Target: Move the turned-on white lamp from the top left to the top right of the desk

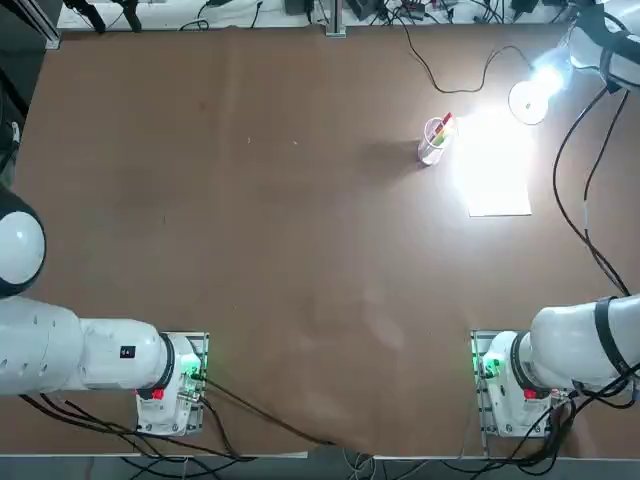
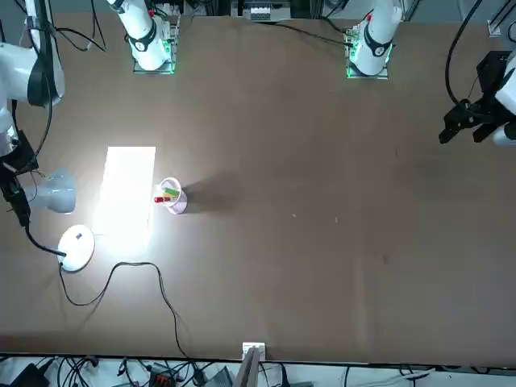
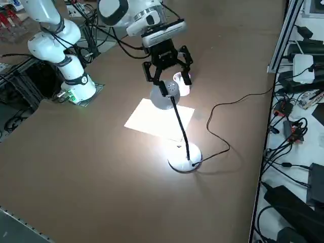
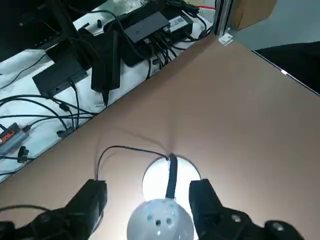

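Lamp: the lamp [image 1: 529,100] stands lit at the far right of the desk [image 1: 280,250] in the top view, its round base flat on the brown top and its glowing head leaning away from the middle.
Cord: the thin black cord [image 1: 455,75] trails from the base off over the far edge, slack and looping.
Gripper: the right gripper [image 3: 167,81] hangs just over the lamp's head with its fingers spread apart, one on either side of the head and gripping nothing; the wrist view shows a clear gap between each finger and the white head.
Paper: a white paper sheet [image 1: 498,190] lies just on the near side of the lamp, washed in its light.
Cup: a small clear pen cup [image 1: 435,139] stands to the left of the paper, apart from the lamp.
Progress: by my reckoning the move itself is done, since the lamp sits upright in the far right corner and is let go.
Left to do: only drawing the arm up and clear without knocking the head.
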Robot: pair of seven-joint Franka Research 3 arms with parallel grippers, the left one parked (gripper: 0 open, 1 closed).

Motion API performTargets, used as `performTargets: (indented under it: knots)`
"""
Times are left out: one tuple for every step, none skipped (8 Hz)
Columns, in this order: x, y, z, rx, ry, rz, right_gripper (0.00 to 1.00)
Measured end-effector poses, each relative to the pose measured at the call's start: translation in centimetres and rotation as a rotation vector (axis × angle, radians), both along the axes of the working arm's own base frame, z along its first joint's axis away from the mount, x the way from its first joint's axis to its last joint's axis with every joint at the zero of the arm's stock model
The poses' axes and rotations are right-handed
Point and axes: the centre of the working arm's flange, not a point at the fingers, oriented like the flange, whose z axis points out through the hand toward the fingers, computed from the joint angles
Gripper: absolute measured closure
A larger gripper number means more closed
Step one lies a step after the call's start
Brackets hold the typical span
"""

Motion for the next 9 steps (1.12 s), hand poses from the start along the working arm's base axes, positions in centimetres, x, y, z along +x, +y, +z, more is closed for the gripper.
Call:
performTargets:
  knots:
    - [0.3, -0.5, 1.7, -0.026, 0.02, -0.004, 0.0]
    - [0.6, -1.5, 4.7, -0.06, 0.074, -0.009, 0.0]
    - [0.6, -2.3, 8.4, -0.056, 0.139, 0.011, 0.0]
    - [0.0, -2.6, 11.7, -0.011, 0.219, 0.084, 0.0]
    - [-1.0, -2.6, 13.3, 0.05, 0.32, 0.189, 0.0]
    - [-2.0, -2.4, 13.5, 0.122, 0.416, 0.296, 0.0]
    - [-2.8, -2.1, 12.9, 0.202, 0.489, 0.367, 0.0]
    - [-3.8, -1.5, 12.0, 0.282, 0.573, 0.419, 0.0]
    - [-5.1, -0.7, 11.4, 0.342, 0.675, 0.47, 0.0]
